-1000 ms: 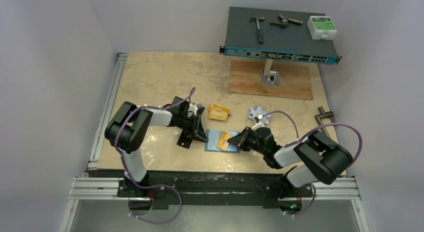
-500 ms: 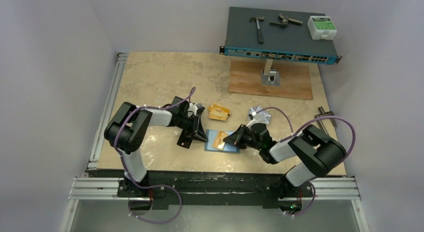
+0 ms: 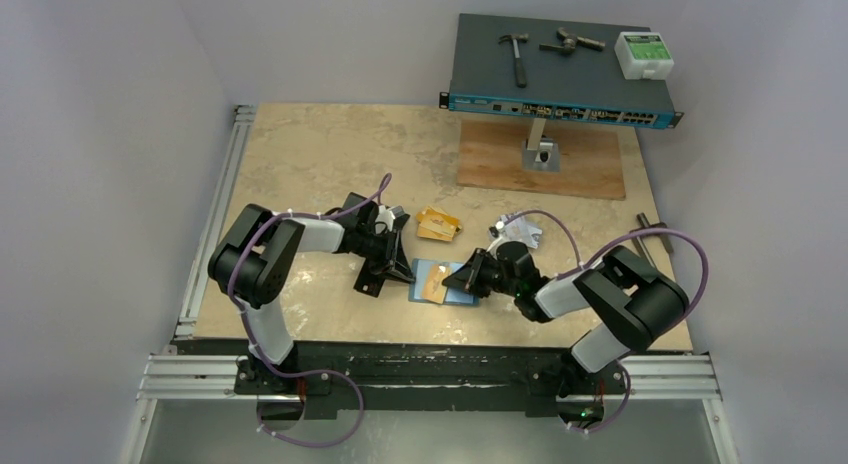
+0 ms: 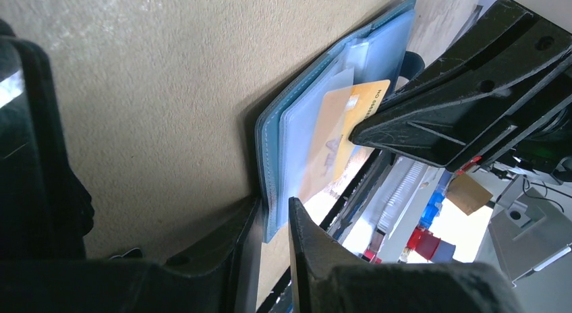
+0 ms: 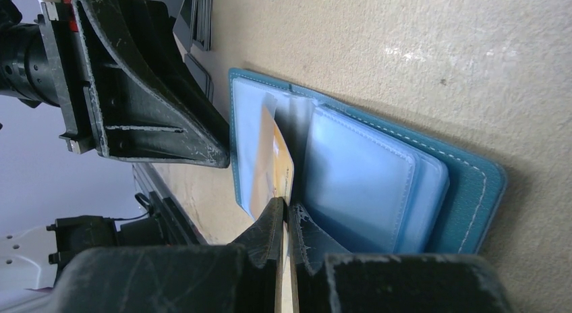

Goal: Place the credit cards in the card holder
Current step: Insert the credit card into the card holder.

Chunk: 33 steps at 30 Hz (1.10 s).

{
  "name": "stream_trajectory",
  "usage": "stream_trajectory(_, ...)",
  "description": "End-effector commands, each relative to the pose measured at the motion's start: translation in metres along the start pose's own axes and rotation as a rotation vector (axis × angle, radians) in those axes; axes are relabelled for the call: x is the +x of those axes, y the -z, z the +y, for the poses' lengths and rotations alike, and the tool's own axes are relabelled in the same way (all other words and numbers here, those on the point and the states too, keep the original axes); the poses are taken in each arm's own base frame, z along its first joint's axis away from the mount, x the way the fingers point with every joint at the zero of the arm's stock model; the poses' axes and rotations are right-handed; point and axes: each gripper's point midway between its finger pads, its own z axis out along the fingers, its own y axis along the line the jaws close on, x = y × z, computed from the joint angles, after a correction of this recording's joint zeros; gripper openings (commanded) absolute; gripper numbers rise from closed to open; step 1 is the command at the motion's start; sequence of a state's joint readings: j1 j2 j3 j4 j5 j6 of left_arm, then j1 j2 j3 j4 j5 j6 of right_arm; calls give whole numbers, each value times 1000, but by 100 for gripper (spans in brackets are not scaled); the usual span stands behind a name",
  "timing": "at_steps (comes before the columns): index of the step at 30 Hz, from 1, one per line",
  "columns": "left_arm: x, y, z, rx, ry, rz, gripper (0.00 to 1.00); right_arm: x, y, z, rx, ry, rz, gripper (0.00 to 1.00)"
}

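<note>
Two grippers: we find both at the card holder (image 3: 447,284), the left gripper (image 4: 274,204) at its left edge and the right gripper (image 5: 287,205) reaching in from the right.
Card holder: it lies open and flat on the table (image 3: 320,154), toward the near edge, with its pale, clear pockets facing up.
Left jaws: they are almost together with the holder's teal edge between them, so we read them as pinching that edge.
Right jaws: they are closed on the near end of one orange-gold credit card (image 5: 282,161).
Held card: it lies low over the left half of the holder. We see its far end tucked under a clear pocket, and the rest sticks out toward the right gripper.
Loose cards: a small pile of orange-gold cards (image 3: 438,224) lies just behind the holder. To their right are silver-white cards (image 3: 515,227), partly hidden from us.
Back of the table: a network switch (image 3: 560,79) sits raised on a stand, and a hammer (image 3: 517,56) lies on top of it.
</note>
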State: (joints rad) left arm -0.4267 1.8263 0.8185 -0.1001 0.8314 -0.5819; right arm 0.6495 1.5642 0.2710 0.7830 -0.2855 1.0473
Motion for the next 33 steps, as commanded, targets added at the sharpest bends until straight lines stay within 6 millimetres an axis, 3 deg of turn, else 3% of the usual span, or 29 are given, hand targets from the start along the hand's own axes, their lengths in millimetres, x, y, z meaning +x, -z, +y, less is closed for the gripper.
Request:
stream_trajectory(1,-10,8,-19,31,-67,-31,19,9,-4,-11,46,31,56,0)
stream_trajectory(8,-10,8,-21,41,-65,-30,19,3,-16,-5,32,52,65,0)
stream_trajectory(16,-10,7,-22,47,-63,-26,18,-1,-19,-10,78,77,61,0)
stream_trajectory(22,-9,8,-23,49,-70,-26,17,-1,-15,-15,117,82,63,42)
stream_trajectory(25,-9,8,-23,46,-73,-26,17,-4,-8,-16,145,96,43,58)
stream_trajectory(33,-9,8,-23,45,-73,-25,17,-3,-10,-3,204,171,55,69)
